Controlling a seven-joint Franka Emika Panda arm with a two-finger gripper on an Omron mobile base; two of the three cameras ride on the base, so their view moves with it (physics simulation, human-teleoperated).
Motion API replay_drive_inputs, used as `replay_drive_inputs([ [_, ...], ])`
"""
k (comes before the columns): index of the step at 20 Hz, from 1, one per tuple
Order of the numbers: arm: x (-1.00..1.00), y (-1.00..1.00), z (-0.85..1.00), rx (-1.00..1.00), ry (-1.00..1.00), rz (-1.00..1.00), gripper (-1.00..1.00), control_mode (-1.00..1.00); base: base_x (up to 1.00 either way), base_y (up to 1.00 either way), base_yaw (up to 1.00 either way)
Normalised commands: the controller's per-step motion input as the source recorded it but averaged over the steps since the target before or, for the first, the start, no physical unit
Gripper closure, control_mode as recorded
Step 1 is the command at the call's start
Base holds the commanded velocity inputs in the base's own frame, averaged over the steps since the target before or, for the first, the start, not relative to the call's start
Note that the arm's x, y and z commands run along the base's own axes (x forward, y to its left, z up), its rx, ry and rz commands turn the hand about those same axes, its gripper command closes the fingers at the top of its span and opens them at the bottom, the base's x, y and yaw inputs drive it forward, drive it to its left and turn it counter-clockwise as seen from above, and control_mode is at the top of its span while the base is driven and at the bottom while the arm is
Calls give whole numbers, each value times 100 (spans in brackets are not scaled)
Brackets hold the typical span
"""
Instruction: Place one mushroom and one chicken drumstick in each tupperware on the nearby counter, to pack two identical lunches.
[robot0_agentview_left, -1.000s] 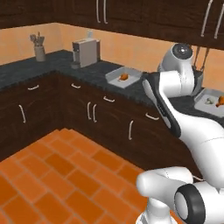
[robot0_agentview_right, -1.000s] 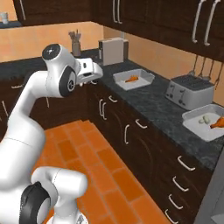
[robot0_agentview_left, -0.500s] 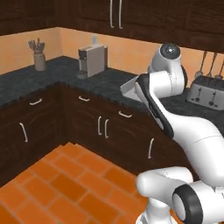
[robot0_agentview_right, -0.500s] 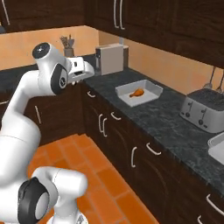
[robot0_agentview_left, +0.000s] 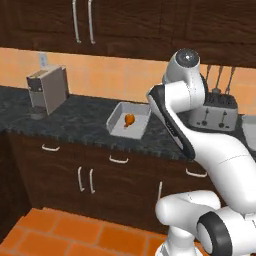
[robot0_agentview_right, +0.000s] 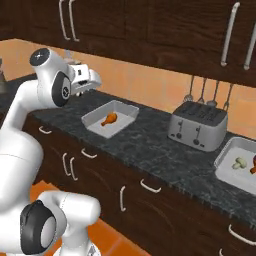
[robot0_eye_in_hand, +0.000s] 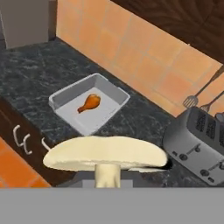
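A pale flat-capped mushroom (robot0_eye_in_hand: 105, 153) fills the bottom of the hand view, and my gripper (robot0_agentview_right: 93, 80) is shut on its stem, held high above the counter (robot0_agentview_right: 150, 145). Ahead and below it lies a grey tupperware (robot0_eye_in_hand: 61, 97) (robot0_agentview_left: 116, 119) (robot0_agentview_right: 92, 118) with one chicken drumstick (robot0_eye_in_hand: 89, 103) (robot0_agentview_left: 129, 120) (robot0_agentview_right: 109, 119) inside. A second tupperware (robot0_agentview_right: 227, 156) at the far right of the counter holds a mushroom (robot0_agentview_right: 240, 162) and a drumstick (robot0_agentview_right: 253, 165).
A silver toaster (robot0_agentview_right: 197, 124) (robot0_agentview_left: 216, 112) (robot0_eye_in_hand: 199, 140) stands between the two containers, with utensils (robot0_agentview_right: 202, 92) hanging on the wall behind it. A grey coffee machine (robot0_agentview_left: 48, 90) sits at the left. Dark upper cabinets overhang the counter.
The base has driven along the counter, so the whole scene has shifted. The tupperware with the drumstick now lies nearer the middle of the views. The gripper stays shut on the mushroom.
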Motion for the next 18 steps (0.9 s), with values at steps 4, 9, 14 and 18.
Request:
replay_drive_inputs([
  [4,0,0,0,0,0,0,100,100,68,74,-75],
  [9,0,0,0,0,0,0,100,100,65,98,-61],
  [14,0,0,0,0,0,0,100,100,58,85,-48],
  [18,0,0,0,0,0,0,100,100,27,23,-43],
])
